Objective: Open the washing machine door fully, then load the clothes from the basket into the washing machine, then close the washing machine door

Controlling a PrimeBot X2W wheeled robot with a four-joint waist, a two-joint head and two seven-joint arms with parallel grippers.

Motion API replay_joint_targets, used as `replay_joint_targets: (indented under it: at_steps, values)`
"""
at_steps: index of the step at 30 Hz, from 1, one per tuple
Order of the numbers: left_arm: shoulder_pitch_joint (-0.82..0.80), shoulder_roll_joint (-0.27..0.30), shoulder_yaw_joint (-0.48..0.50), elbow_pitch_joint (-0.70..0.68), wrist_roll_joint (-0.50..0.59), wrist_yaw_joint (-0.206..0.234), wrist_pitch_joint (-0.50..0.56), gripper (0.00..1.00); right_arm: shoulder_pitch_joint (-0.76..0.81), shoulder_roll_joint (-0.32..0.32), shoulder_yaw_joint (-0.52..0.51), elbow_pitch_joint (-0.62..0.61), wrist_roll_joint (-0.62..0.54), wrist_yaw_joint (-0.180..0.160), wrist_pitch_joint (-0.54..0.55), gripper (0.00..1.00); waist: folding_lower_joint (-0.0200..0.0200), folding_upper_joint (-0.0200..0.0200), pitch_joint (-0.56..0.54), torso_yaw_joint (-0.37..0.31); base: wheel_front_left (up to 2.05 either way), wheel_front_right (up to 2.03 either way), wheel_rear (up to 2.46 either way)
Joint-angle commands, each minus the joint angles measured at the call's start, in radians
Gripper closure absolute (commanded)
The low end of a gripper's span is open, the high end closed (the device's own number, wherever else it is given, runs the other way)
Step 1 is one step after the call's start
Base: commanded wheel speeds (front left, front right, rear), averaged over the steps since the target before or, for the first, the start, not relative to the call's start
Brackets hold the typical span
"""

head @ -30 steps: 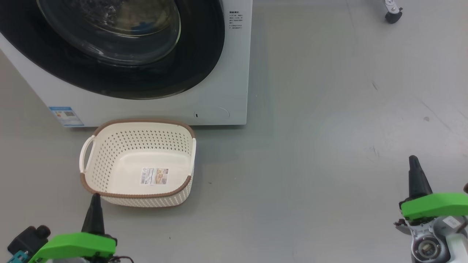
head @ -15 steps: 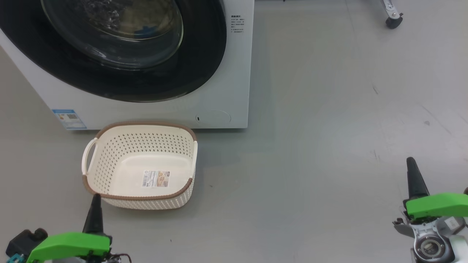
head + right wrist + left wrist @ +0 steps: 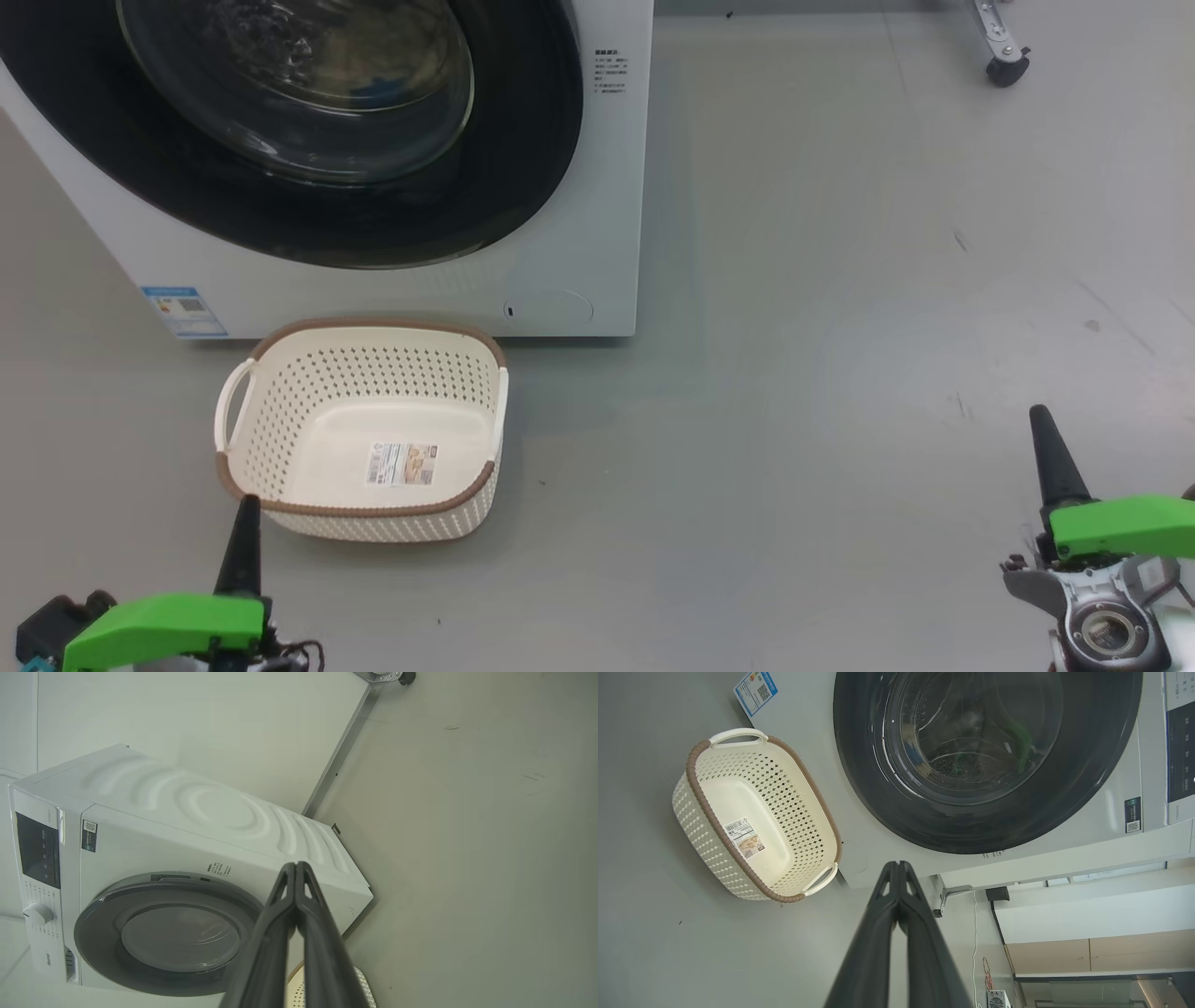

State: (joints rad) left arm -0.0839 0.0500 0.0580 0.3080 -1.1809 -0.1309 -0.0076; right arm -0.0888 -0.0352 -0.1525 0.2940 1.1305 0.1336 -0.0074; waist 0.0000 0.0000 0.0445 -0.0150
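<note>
Black door ring sitting flush on the white front, basket standing empty: we are wrapping up the load.

We are seeing the washing machine door point(image 3: 299, 121) lying closed against the washing machine point(image 3: 597, 233). A blue patch and pale fabric are showing behind its window, so we are judging the clothes point(image 3: 373, 89) to be inside. The basket point(image 3: 373, 378) is sitting on the floor point(image 3: 794, 373) just in front of the machine, holding nothing but its label point(image 3: 401, 464). The left end effector point(image 3: 246, 523) is hanging near the basket's front rim, and the right end effector point(image 3: 1044, 439) is hanging over bare floor, well apart from the door. Each has its fingers pressed together on nothing. To finish well, we are checking that the ring is seating evenly all round. Any last push should be going on the ring rather than the window, with the arms keeping clear of the basket.
</note>
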Motion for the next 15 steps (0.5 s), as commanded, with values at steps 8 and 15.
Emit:
replay_joint_targets:
  at_steps: [8, 15]
  values:
    - [-0.027, 0.007, 0.033, -0.041, -0.096, 0.0, 0.03, 1.0, -0.025, -0.013, 0.022, -0.042, 0.109, -0.002, 0.028, 1.0, 0.0, 0.0, -0.008, 0.003, 0.0, 0.0, 0.0]
    - [-0.026, 0.005, 0.038, -0.046, -0.171, 0.0, 0.05, 1.0, -0.024, -0.014, 0.026, -0.044, 0.192, -0.002, 0.048, 1.0, 0.0, 0.0, -0.016, 0.006, 0.0, 0.0, 0.0]
